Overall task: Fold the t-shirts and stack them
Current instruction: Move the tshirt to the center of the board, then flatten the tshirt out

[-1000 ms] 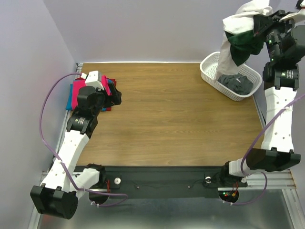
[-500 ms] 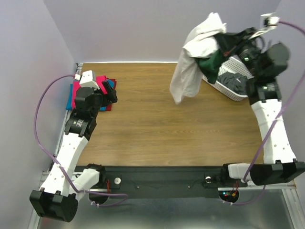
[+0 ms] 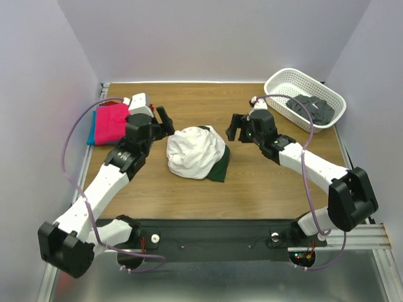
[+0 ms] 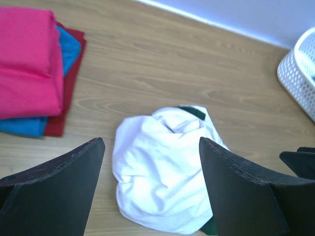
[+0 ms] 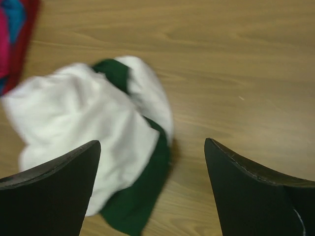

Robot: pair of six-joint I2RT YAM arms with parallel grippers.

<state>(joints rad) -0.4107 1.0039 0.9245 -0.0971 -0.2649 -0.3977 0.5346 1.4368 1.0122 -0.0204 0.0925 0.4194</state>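
The crumpled white t-shirt with dark green sleeves (image 3: 194, 153) is soft, wrinkled matt cloth, the folded magenta, blue and red t-shirts (image 3: 108, 123) are matt cloth, the brown tabletop (image 3: 252, 189) is smooth, faintly sheened wood grain, the white lattice basket (image 3: 274, 88) is plastic, and the left gripper (image 4: 151, 145) has matt black fingers (image 4: 54, 189).

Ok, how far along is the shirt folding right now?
Done: a folded stack, magenta on blue and red, sits far left. In hand: the white and green shirt lies crumpled in the middle between the open left gripper and right gripper, gripped by neither. Left: fold and stack it, then likely the dark garment in the basket.
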